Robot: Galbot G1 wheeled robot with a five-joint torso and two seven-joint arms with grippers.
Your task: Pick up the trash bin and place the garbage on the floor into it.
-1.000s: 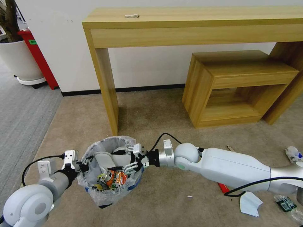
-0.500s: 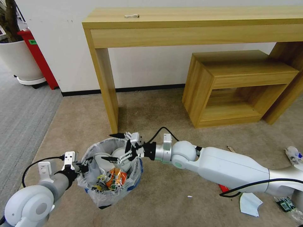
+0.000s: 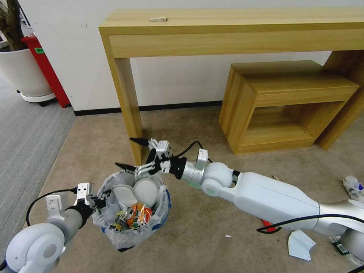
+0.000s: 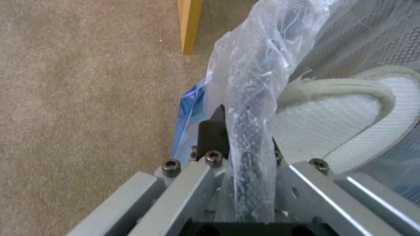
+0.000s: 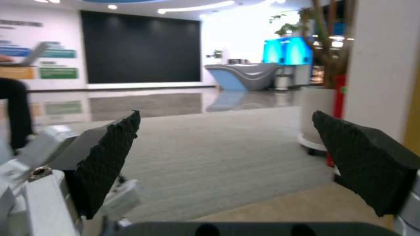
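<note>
While held off the carpet, trash bin (image 3: 131, 212): a small round bin lined with a crinkly translucent bag with blue patches, low in the head view beside the leg of the wooden console.
Left gripper (image 3: 99, 200): at the bin's near-left rim, jaws clamped on the rim and bag; in the left wrist view the bagged rim (image 4: 251, 131) ran straight between the jaws.
Right gripper (image 3: 133, 154): above and just behind the bin's far rim, close to the console leg, jaws spread wide and holding nothing; the right wrist view showed both black pads (image 5: 109, 160) well apart with open room between them.
Bin contents: two white slippers (image 3: 136, 191) standing against the far wall, a crushed orange can (image 3: 135, 217) in front of them, other small litter underneath.
Floor (image 3: 197, 235): beige short-pile carpet.
Garbage on the floor: a blue-white mask (image 3: 300, 245) under the right forearm, a red wrapper (image 3: 267, 226) partly hidden by the arm, crumpled white items (image 3: 353, 185) at the right edge, a tiny white scrap (image 3: 227, 236).
Console (image 3: 227, 26): light wood, against the wall, with a low wooden shelf unit (image 3: 280, 102) beneath it.
</note>
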